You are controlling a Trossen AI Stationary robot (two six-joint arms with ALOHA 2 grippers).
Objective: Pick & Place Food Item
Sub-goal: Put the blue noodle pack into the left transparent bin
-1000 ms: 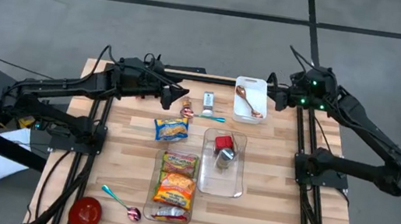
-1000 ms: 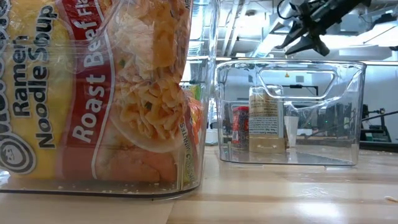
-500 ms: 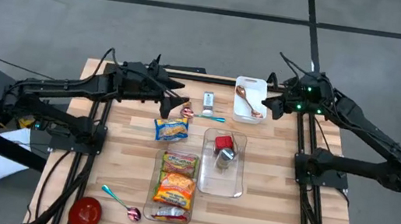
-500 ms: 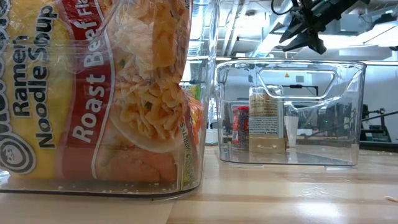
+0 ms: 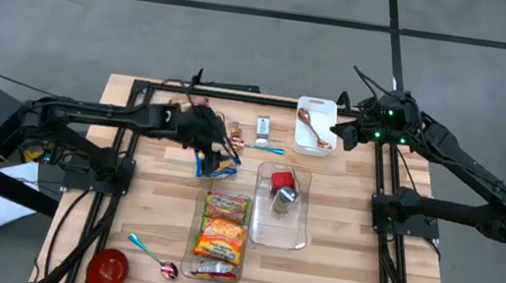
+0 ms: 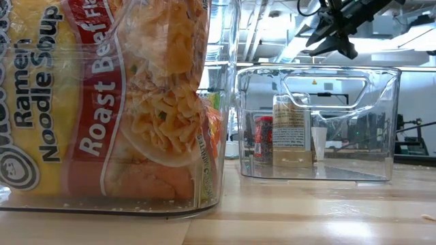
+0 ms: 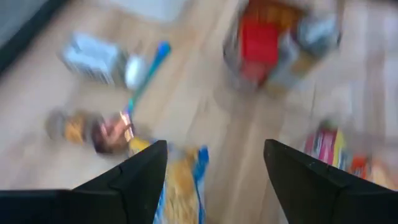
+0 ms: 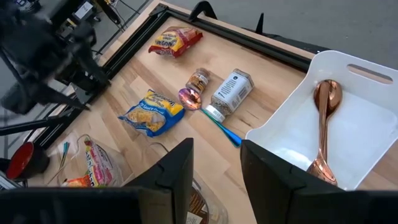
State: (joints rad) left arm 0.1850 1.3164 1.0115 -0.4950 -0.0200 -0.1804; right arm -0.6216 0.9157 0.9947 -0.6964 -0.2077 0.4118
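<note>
Two arms work over a wooden tabletop (image 5: 334, 272). The left gripper (image 5: 219, 150) is well above a yellow-and-blue noodle packet (image 5: 220, 165) near the middle of the tabletop, toward the far edge; in the left wrist view its two dark fingers (image 7: 144, 177) stand apart with the packet's yellow and blue showing between them, though the view is blurred and they do not touch it. The packet lies flat on the wood, just beyond the near clear bin.

The right gripper (image 5: 337, 134) hovers above the near-right side of a white tray (image 5: 319, 104) at the far edge; its fingers (image 8: 171, 171) are parted and hold nothing. A copper spoon (image 5: 307, 125) lies in the tray. Between tray and packet lie a small grey spice tin (image 5: 263, 125), a teal-handled spoon (image 5: 265, 148) and a small spice jar (image 5: 236, 135), close together.

A clear bin (image 5: 214, 277) toward the front edge holds ramen packets (image 5: 223, 227). Beside it on the right, a second clear bin (image 5: 281, 237) holds a red-lidded jar (image 5: 281, 180) and a metal can (image 5: 283, 199). At the front-left corner sit a red bowl (image 5: 107, 268) and another teal spoon (image 5: 151, 255). A further snack packet (image 8: 176, 40) lies at the far-left edge, seen from the right wrist.
</note>
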